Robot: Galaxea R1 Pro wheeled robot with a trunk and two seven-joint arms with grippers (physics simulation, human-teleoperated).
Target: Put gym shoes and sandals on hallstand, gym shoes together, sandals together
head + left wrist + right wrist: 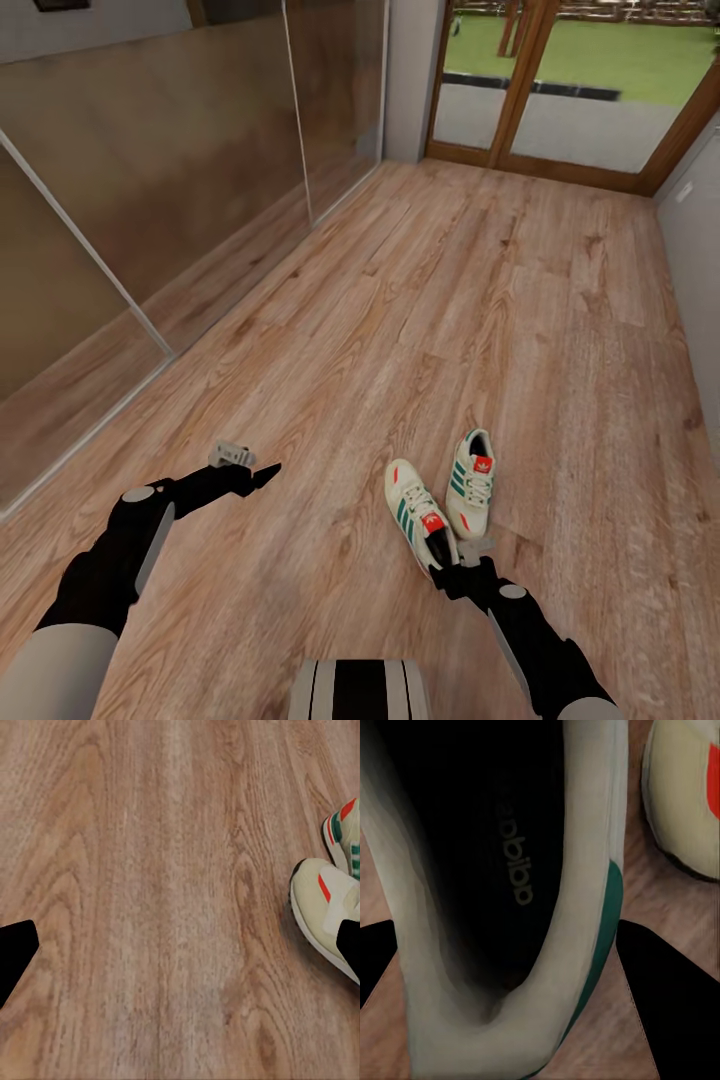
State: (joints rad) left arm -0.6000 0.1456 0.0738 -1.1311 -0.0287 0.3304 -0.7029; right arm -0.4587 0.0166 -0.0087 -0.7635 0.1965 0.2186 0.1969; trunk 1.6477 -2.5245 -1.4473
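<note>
Cream gym shoes (445, 495) together on wood corridor floor (420, 300). Right tool (447, 563) wide, straddling near shoe's heel collar for pickup. Left tool (262, 474) wide, idle.

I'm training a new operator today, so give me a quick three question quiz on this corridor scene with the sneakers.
1. True or false: both gym shoes lie on the wood floor.
2. Which gripper is at a shoe's heel opening: A left gripper, B right gripper?
3. Fill in: the shoes' side stripes are ____.

Key: 1 true. 2 B; its fingers straddle the collar of the near shoe, not yet closed. 3 green.
</note>
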